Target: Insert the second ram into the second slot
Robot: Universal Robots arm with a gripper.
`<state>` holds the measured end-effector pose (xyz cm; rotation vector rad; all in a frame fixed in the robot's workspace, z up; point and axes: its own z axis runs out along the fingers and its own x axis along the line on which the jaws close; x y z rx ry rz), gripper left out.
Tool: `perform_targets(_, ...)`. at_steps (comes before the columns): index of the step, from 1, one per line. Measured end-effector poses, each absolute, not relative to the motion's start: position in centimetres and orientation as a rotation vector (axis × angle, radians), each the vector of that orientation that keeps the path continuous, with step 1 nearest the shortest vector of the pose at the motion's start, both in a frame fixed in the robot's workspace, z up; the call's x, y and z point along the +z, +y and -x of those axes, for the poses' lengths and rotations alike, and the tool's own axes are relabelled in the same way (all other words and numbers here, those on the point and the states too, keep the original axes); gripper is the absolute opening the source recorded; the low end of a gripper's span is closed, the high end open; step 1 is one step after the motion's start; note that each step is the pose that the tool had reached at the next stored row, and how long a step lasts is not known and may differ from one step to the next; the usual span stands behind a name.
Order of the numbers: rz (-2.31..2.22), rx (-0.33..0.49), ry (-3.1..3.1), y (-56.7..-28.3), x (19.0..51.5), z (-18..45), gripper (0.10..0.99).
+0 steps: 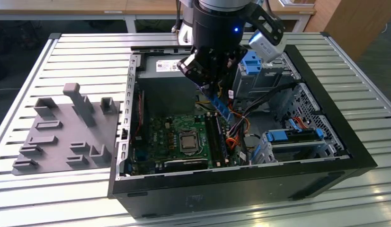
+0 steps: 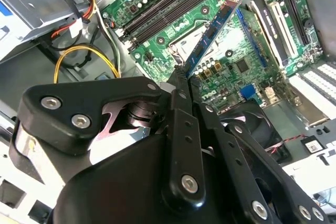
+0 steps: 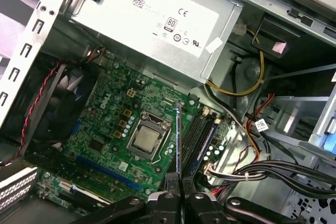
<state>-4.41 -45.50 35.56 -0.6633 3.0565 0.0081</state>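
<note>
My gripper point(image 1: 212, 88) hangs over the open computer case point(image 1: 322, 85), shut on the second ram point(image 1: 223, 109), a thin blue stick that slants down from the fingers toward the motherboard point(image 1: 159, 137). In the first wrist view the ram point(image 3: 178, 137) shows edge-on above the fingers point(image 3: 169, 192), just beside the long dark memory slots point(image 3: 202, 135) and the processor socket point(image 3: 147, 139). In the second wrist view the ram point(image 2: 214, 31) juts out past the gripper point(image 2: 181, 77) over the board, apart from the slots point(image 2: 168, 4). It floats above the board, touching no slot.
A silver power supply point(image 3: 152, 17) lines the case's far wall. Cable bundles point(image 1: 246, 120) and blue-tabbed drive bays point(image 1: 290, 137) crowd the exterior view's right of the slots. A black fan point(image 3: 60, 106) sits beside the board. A grey fixture plate point(image 1: 63, 132) lies outside on the slatted table.
</note>
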Motion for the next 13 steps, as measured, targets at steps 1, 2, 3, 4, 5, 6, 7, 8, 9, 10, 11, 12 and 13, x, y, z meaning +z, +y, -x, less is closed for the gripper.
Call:
perform_targets(1, 0.656, 0.008, 3.058, -45.5, 35.56, 4.41, 0.137)
perform_targets(2, 0.65, 0.008, 3.059, -45.5, 35.56, 4.41, 0.137)
perform_targets(3, 0.643, 0.008, 3.061, -45.5, 35.56, 4.41, 0.137)
perform_targets(4, 0.636, 0.008, 3.062, -45.5, 35.56, 4.41, 0.137)
perform_targets(5, 0.63, 0.008, 3.064, -45.5, 35.56, 4.41, 0.137)
perform_targets(6, 0.622, 0.008, 3.065, -45.5, 35.56, 4.41, 0.137)
perform_targets(7, 0.615, 0.008, 3.066, -45.5, 35.56, 4.41, 0.137)
perform_targets(8, 0.608, 0.008, 3.068, -45.5, 35.56, 4.41, 0.137)
perform_targets(9, 0.6, 0.008, 3.069, -45.5, 35.56, 4.41, 0.137)
perform_targets(10, 0.593, 0.008, 3.071, -45.5, 35.56, 4.41, 0.137)
perform_targets(11, 0.585, 0.008, 3.072, -45.5, 35.56, 4.41, 0.137)
perform_targets(12, 0.578, 0.008, 3.074, -45.5, 35.56, 4.41, 0.137)
perform_targets(13, 0.571, 0.008, 3.075, -45.5, 35.56, 4.41, 0.137)
